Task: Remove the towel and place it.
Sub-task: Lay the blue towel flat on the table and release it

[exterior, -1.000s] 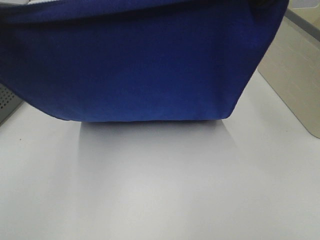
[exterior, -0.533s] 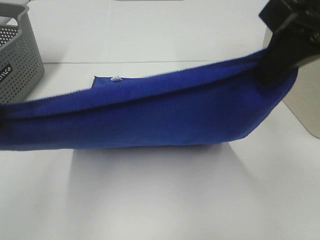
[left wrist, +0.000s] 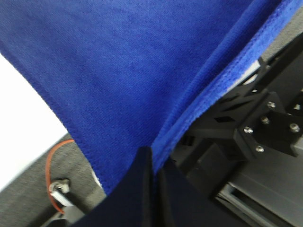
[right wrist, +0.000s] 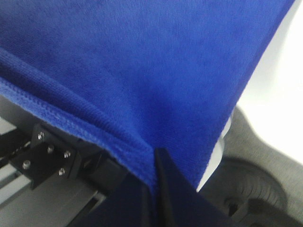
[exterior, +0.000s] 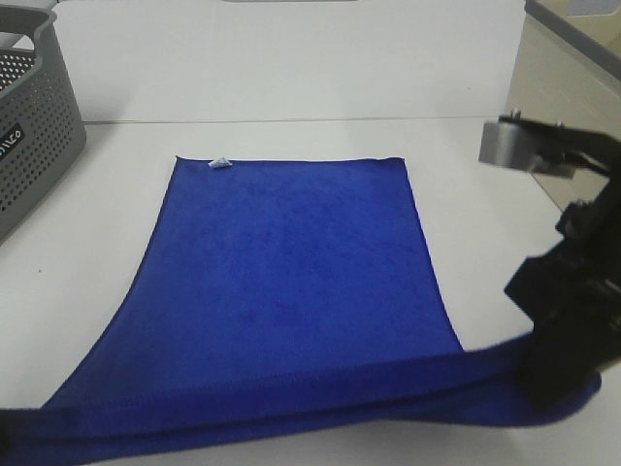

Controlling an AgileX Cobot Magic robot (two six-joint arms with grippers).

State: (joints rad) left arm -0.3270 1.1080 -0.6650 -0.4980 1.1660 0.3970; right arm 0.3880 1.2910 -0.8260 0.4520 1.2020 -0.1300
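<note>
The deep blue towel [exterior: 291,272] lies spread on the white table [exterior: 97,243], its far edge flat with a small white tag [exterior: 220,162] at the far left corner. Its near edge is held up off the table between both grippers. My right gripper [exterior: 553,374] is shut on the near right corner; the right wrist view shows it [right wrist: 154,158] pinching the hem. My left gripper [left wrist: 154,163] is shut on the near left corner, beyond the bottom left border of the high view, out of frame.
A grey perforated basket [exterior: 29,126] stands at the far left of the table. A beige cabinet or wall [exterior: 572,68] runs along the right side. Bare table shows on both sides of the towel and beyond its far edge.
The towel hung high in front of the camera. Both grippers have lowered it and drawn it toward the near edge, so most of it now lies flat on the table.
</note>
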